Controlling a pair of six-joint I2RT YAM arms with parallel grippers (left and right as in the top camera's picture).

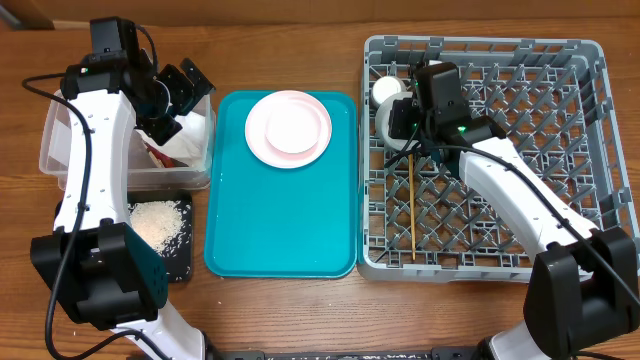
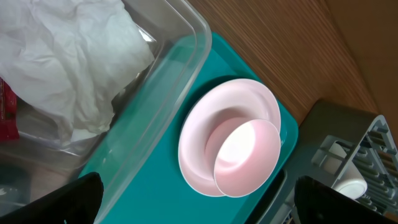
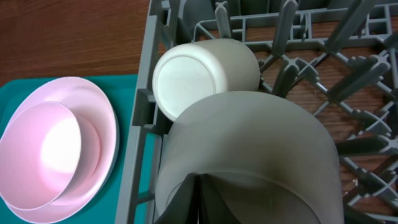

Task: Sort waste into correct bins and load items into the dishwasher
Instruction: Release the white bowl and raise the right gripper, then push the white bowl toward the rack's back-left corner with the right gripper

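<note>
Two dishes wait on the teal tray (image 1: 280, 230): the pink plate (image 1: 256, 135) and a bowl (image 1: 293, 124). Our right gripper (image 3: 200, 186) pinches the other bowl (image 3: 249, 143) in the far-left corner of the rack (image 3: 142, 124), beside the cup (image 3: 186, 81); we'd release next. Our left gripper (image 1: 182, 88) hangs spread over the tub (image 1: 55, 150).

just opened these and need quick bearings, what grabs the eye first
The teal serving tray in the middle stands out first, a pale pink plate at its far end. Right of it, in the grey dish rack, the right gripper pinches a whitish bowl beside a white cup.
</note>
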